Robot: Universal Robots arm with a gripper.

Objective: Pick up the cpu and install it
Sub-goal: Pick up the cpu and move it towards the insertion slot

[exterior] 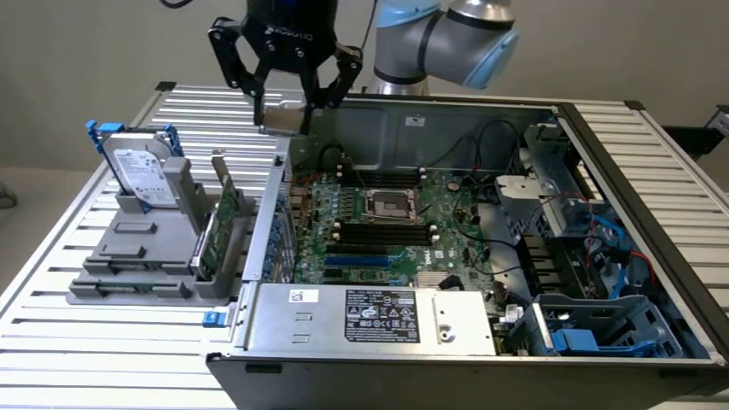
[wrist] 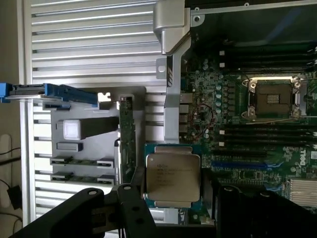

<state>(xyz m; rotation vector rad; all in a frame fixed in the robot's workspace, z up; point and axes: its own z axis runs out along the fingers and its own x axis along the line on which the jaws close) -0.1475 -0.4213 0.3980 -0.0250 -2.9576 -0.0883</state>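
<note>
Fingers (wrist: 130, 206) clasp the cpu (wrist: 172, 178) — above the case wall (wrist: 171, 94).

**One of Each on the Desk**

One robot arm (exterior: 456, 34) and one end effector (exterior: 285, 111), top centre of the exterior view. One cpu (wrist: 172, 178). One open computer case (exterior: 456, 128), with one socket frame (exterior: 387, 205) mid-frame and one labelled power supply (exterior: 376, 316) below it. At the exterior view's left, one hard drive (exterior: 142, 175) and one grey rack (exterior: 137, 256). One slatted desk (exterior: 102, 342).
</note>
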